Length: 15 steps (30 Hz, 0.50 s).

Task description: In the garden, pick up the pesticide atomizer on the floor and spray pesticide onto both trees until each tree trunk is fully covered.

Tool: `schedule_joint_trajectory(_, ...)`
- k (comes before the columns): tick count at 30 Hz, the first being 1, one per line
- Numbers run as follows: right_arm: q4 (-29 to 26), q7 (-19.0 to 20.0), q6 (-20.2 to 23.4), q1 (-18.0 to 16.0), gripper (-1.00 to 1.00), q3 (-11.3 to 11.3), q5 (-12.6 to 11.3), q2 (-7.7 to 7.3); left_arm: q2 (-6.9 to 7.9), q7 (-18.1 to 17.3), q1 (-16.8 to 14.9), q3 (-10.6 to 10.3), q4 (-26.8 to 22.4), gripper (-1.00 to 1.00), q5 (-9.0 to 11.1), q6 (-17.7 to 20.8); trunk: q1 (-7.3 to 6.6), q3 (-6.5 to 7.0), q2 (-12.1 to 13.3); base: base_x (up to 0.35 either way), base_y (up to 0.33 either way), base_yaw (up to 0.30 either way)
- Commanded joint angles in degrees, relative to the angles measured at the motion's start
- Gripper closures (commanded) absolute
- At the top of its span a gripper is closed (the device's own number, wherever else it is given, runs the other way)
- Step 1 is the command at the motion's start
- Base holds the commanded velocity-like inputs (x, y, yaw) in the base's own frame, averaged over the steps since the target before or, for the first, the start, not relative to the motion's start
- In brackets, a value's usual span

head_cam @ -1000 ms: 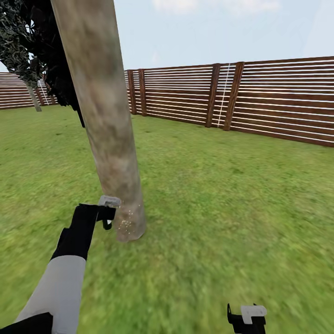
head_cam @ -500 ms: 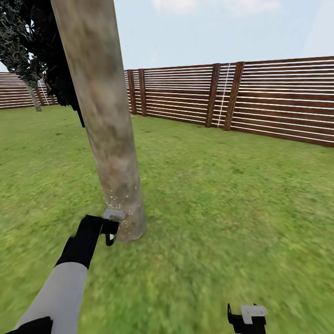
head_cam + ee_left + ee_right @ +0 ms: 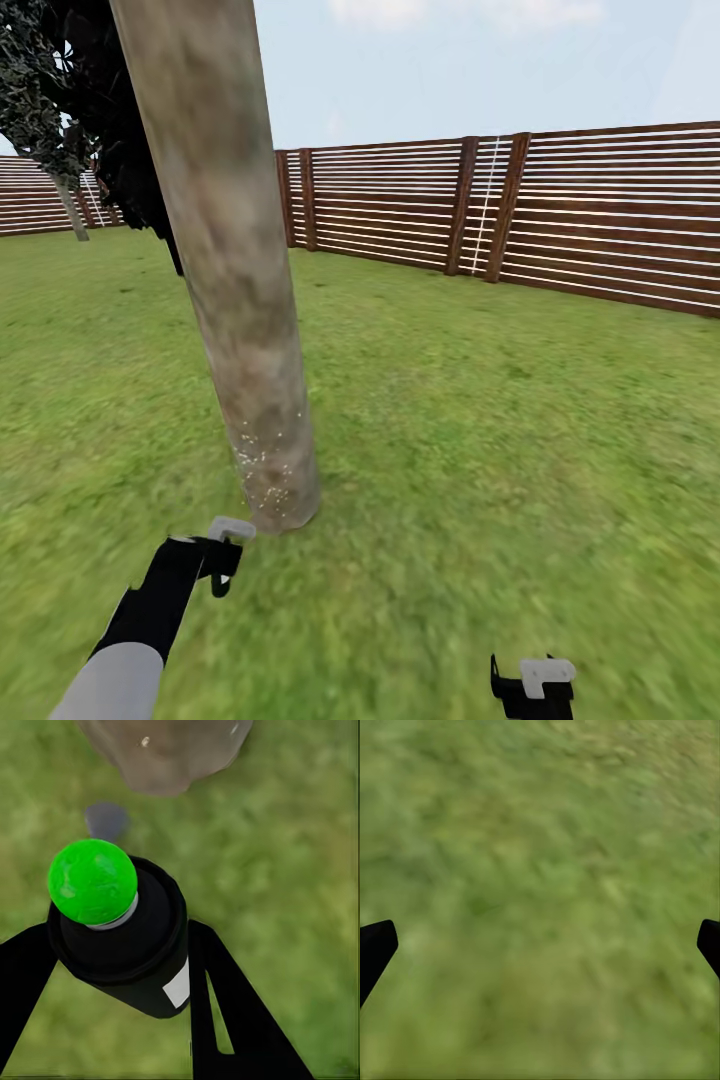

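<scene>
Our left gripper (image 3: 225, 560) is clamped on the pesticide atomizer (image 3: 124, 934), its two dark fingers (image 3: 225, 1012) pressing either side of the black bottle with its green top. We hold it low over the grass (image 3: 480, 440), just beside the base of the tree trunk (image 3: 235, 290), where white pesticide specks (image 3: 265, 470) dot the bark. Our right gripper (image 3: 540, 945) hangs over the lawn, fingers spread wide apart.
</scene>
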Motion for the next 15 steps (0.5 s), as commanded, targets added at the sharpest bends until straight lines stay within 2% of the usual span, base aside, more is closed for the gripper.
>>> schedule_joint_trajectory(1, 0.0, 0.0, 0.0, 0.0, -1.0, 0.0, 0.0, 0.0, -0.02, 0.0, 0.1, 0.0, 0.0, 1.0, 0.2, -0.1, 0.0, 0.0, 0.0, 0.001, 0.001, 0.0)
schedule_joint_trajectory(4, 0.0, 0.0, 0.0, 0.0, -1.0, 0.0, 0.0, 0.0, -0.97, 0.4, 0.3, 0.1, 0.0, 1.0, 0.5, -0.2, 0.0, 0.0, 0.0, 0.0, 0.0, 0.0)
schedule_joint_trajectory(6, 0.0, 0.0, 0.0, 0.0, -1.0, 0.0, 0.0, 0.0, -2.25, 0.5, 0.3, 0.2, -0.5, 1.0, 0.8, -0.2, 0.0, 0.0, 0.0, 0.0, 0.0, 0.0)
schedule_joint_trajectory(7, 0.0, 0.0, 0.0, 0.0, -1.0, 0.0, 0.0, 0.0, -2.39, 0.5, 0.3, 0.4, -0.8, 1.0, 2.2, -0.4, 0.0, 0.0, 0.0, 0.0, 0.0, 0.0)
schedule_joint_trajectory(8, 0.0, 0.0, 0.1, 0.0, -1.0, 0.0, 0.0, 0.0, -2.2, 0.5, 0.3, 0.4, -0.9, 1.0, 4.2, -1.4, 0.0, 0.0, 0.0, 0.0, 0.0, 0.0)
schedule_joint_trajectory(9, 0.0, 0.0, 0.1, 0.0, -1.0, 0.0, 0.0, 0.0, -2.01, 0.8, 0.3, 0.3, -0.8, 1.0, 4.9, -2.4, 0.0, 0.0, 0.0, 0.0, 0.0, 0.0)
schedule_joint_trajectory(10, 0.0, 0.0, 0.1, 0.0, -1.0, 0.0, 0.0, 0.0, -1.89, 1.4, 0.3, 0.3, -0.6, 1.0, 5.3, -3.0, 0.0, 0.0, 0.0, 0.0, 0.0, 0.0)
schedule_joint_trajectory(11, 0.0, 0.0, 0.1, 0.0, -1.0, 0.0, 0.0, 0.0, -1.9, 4.5, 0.3, 0.1, -0.1, 1.0, 5.8, -3.5, 0.0, 0.0, 0.0, 0.0, 0.0, 0.0)
schedule_joint_trajectory(12, 0.0, 0.0, 0.1, 0.0, -1.0, 0.0, 0.0, 0.0, -1.87, 5.9, 0.4, 0.1, 0.0, 1.0, 6.0, -3.7, 0.0, 0.0, 0.0, 0.0, 0.0, 0.0)
schedule_joint_trajectory(15, 0.0, -0.1, 0.0, 0.0, -1.0, 0.0, 0.0, -0.07, -1.84, 6.1, 0.4, 0.1, -0.1, 1.0, 6.4, -3.6, 0.0, 0.0, 0.0, 0.002, -0.006, 0.0)
